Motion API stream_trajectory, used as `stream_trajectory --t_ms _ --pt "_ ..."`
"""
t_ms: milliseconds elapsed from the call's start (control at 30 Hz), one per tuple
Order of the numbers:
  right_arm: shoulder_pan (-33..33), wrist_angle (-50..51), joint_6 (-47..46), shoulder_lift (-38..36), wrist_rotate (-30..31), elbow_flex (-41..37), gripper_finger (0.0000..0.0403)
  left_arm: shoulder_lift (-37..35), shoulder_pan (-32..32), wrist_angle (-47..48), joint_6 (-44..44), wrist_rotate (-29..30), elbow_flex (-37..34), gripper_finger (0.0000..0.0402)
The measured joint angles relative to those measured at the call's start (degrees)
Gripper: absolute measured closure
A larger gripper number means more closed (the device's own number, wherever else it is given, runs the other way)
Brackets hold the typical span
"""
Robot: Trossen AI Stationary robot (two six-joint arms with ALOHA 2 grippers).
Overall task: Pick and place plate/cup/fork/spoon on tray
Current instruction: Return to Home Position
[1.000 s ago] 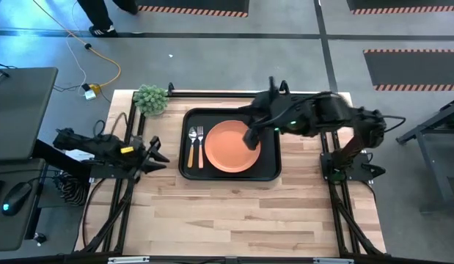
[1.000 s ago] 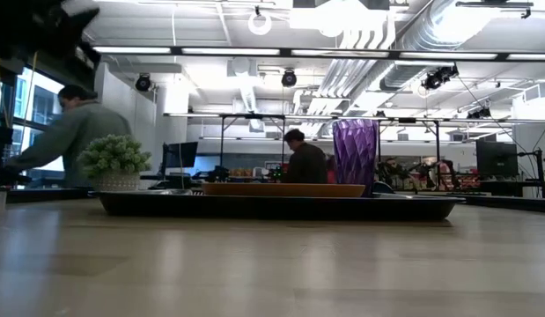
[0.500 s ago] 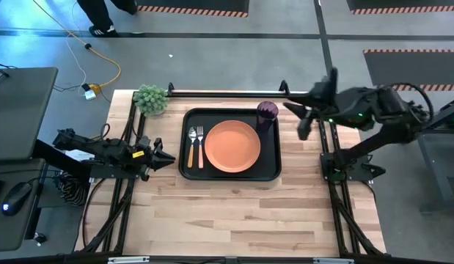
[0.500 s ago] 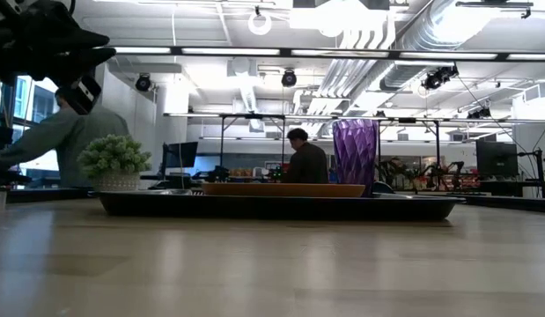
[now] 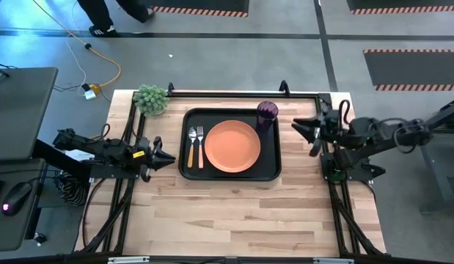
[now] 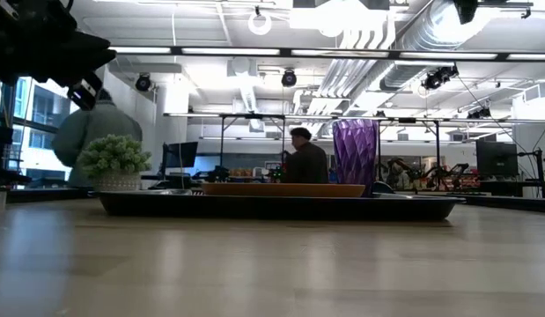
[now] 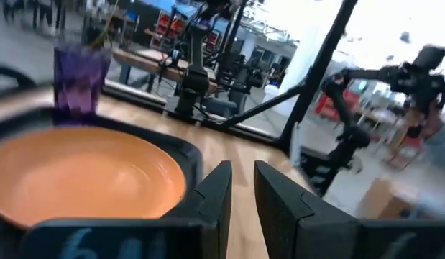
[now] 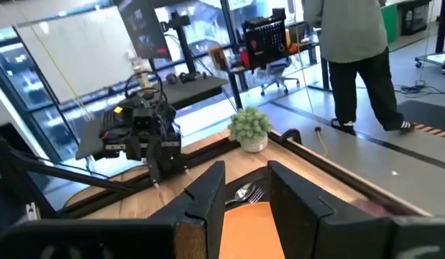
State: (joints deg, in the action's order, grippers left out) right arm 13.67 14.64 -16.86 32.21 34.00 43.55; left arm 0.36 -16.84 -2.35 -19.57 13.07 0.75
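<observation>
Both grippers hold nothing: in the high view the right gripper sits at centre right of the frame, just off the tray's right edge, fingers spread, and the left gripper waits at centre left beside the tray's left edge with only a narrow slot between its fingers. Between them the black tray lies in the middle of the wooden table, carrying the orange plate at its centre, the spoon and fork side by side along its left part, and the purple cup upright in its upper right corner, just beside the plate. A small potted plant stands at the table's upper left corner. Seen from the low view, the tray stretches across mid-frame with the plate as a thin orange band on it, the cup rising right of centre, and the plant at left; people show in the room behind. Through the left wrist view, that arm's fingers stand close together at the bottom centre, the plate fills the lower left and the cup stands at upper left. From the right wrist view, the parted fingers frame the fork and the plate's edge, with the plant and the left arm beyond, and a person standing at upper right.
</observation>
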Motion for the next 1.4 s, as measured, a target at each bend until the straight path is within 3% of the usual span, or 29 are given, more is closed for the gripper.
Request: stream_trajectory --t_ms 200,333,433,533,633,767,967,1167,1400 --pt "0.0 -10.5 -1.1 -10.2 0.6 -16.4 0.0306 0.0 0.0 0.0 12.2 0.0 0.0 0.0348" --pt "0.0 -12.3 -0.8 -17.0 2.7 -23.5 0.0306 0.0 0.0 0.0 20.1 0.0 0.0 0.0348" --pt "0.0 -12.4 -0.1 -22.2 3.2 -27.1 0.0306 0.0 0.0 -0.2 21.3 0.8 0.0 0.0349" --pt "0.0 -12.4 1.3 -27.2 2.8 -29.7 0.0306 0.0 0.0 -0.6 21.3 4.8 0.0 0.035" --pt "0.0 -12.1 3.2 -32.0 3.0 -31.9 0.0306 0.0 0.0 -1.5 20.2 13.7 0.0 0.035" --pt "0.0 -11.7 3.8 -31.8 6.1 -33.7 0.0306 0.0 0.0 -1.7 19.0 21.6 0.0 0.0348" --pt "-0.2 -10.3 0.9 -32.1 8.9 -36.9 0.0306 0.1 0.0 -1.5 25.9 21.7 0.0 0.0348" --pt "-0.2 -10.6 -3.8 -32.0 9.7 -40.4 0.0306 0.1 0.0 -1.5 24.4 21.7 0.0 0.035" --pt "-0.2 -10.5 -2.6 -31.2 10.3 -40.4 0.0306 0.1 0.0 -1.5 24.3 21.7 0.0 0.035"
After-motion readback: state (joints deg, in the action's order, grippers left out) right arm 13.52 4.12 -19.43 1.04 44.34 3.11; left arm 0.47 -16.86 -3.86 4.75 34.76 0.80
